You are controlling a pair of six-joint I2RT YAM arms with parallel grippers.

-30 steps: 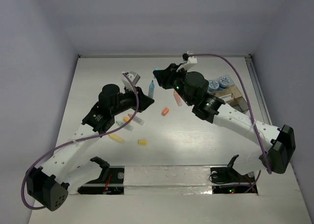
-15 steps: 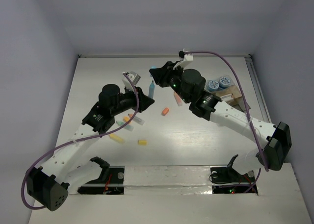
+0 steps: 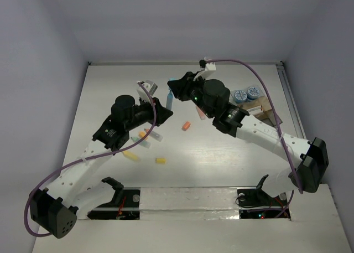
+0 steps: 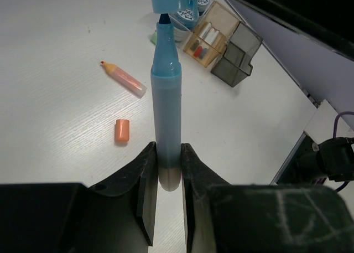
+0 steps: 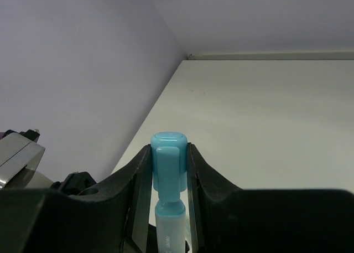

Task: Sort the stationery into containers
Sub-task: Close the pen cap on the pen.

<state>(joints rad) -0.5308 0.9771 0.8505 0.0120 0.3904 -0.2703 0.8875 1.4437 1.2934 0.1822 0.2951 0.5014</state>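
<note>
My left gripper [image 3: 162, 113] is shut on the lower end of a blue marker [image 3: 171, 102], which stands up between its fingers in the left wrist view [image 4: 166, 98]. My right gripper [image 3: 173, 87] is shut on the marker's blue cap [image 5: 168, 159], held right at the marker's tip [image 4: 163, 20]. The marker body shows below the cap in the right wrist view [image 5: 168, 228]. The clear divided tray [image 3: 261, 106] with a brownish base lies at the right, with blue-and-white rolls [image 3: 246, 93] beside it.
Loose on the table: an orange piece [image 3: 186, 125], a yellow piece [image 3: 160, 160], a yellow stick [image 3: 131, 155], several sticks [image 3: 142, 138] under the left arm, and an orange clear-capped marker [image 4: 124, 78]. A dark box [image 4: 237, 56] adjoins the tray.
My right gripper has moved left with the blue cap, bringing it onto the tip of the marker. The left arm has stayed still.
</note>
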